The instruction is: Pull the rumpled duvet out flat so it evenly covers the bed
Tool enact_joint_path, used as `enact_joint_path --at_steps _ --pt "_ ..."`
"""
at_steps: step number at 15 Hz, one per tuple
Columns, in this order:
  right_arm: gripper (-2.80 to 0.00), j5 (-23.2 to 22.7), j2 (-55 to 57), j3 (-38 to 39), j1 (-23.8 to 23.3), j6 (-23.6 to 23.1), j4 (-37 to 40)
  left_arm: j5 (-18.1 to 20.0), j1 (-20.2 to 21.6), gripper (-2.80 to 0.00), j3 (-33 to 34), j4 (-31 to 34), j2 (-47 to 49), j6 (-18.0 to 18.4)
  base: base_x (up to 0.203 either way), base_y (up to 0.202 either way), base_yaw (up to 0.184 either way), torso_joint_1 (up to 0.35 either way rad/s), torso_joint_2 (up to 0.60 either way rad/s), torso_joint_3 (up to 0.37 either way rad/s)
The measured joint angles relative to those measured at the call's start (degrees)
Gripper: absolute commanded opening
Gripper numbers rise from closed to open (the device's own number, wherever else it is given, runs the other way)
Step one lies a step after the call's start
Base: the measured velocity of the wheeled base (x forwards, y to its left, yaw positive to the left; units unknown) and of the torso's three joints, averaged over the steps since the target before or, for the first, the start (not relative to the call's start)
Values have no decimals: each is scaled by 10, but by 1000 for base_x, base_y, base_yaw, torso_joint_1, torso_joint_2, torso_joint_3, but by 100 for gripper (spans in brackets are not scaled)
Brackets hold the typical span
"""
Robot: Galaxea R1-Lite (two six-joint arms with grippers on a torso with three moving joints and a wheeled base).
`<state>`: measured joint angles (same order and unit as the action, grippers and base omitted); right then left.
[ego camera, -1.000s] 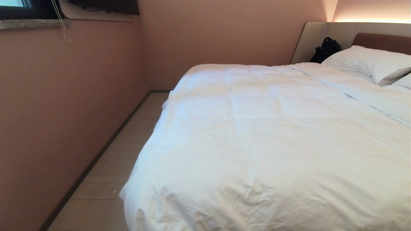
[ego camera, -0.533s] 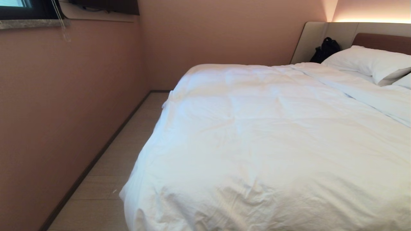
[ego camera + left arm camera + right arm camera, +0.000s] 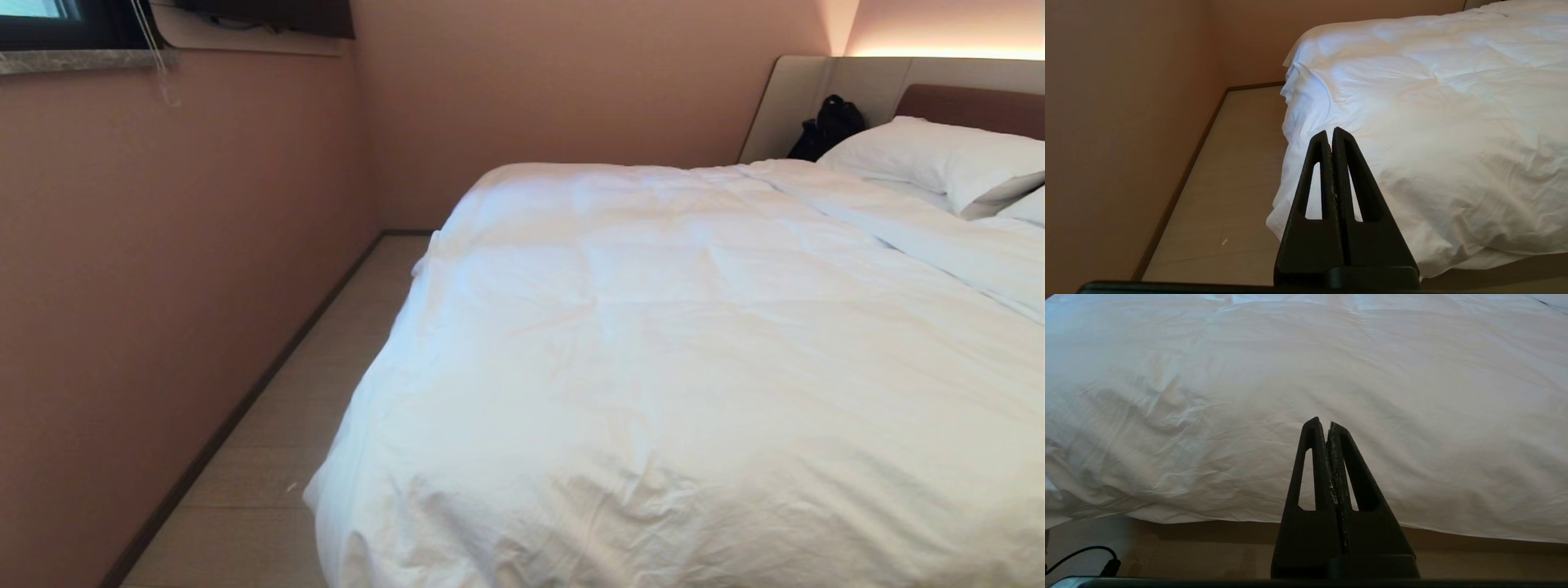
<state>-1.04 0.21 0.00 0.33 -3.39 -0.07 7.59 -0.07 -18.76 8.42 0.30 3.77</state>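
Note:
The white puffy duvet (image 3: pixel 669 359) lies spread over the bed, draping over its foot and near side, with light wrinkles near the foot corner. The brown padded headboard (image 3: pixel 971 110) of the bed shows at the far right. Neither arm appears in the head view. My left gripper (image 3: pixel 1330 134) is shut with nothing in it, held off the duvet's (image 3: pixel 1433 106) left foot corner. My right gripper (image 3: pixel 1327 424) is also shut and empty, facing the duvet's (image 3: pixel 1306 375) hanging near side edge.
A pink-brown wall (image 3: pixel 163 286) runs close along the bed's foot, leaving a narrow strip of pale floor (image 3: pixel 277 457). White pillows (image 3: pixel 939 159) and a black bag (image 3: pixel 829 126) sit at the head. A black cable (image 3: pixel 1081 557) lies on the floor.
The head view shows nothing moved; the duvet and room stand as before.

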Motion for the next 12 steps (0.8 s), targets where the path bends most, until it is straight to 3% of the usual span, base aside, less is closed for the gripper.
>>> enact_joint_path --at_steps 6,12 --pt "-280 0 0 0 0 0 0 -15 0 -280 130 -163 -3 9 0 0 0 0 0 0" --pt "-280 0 0 0 0 0 0 -72 -1 -280 185 -171 -3 28 0 0 0 0 0 0"
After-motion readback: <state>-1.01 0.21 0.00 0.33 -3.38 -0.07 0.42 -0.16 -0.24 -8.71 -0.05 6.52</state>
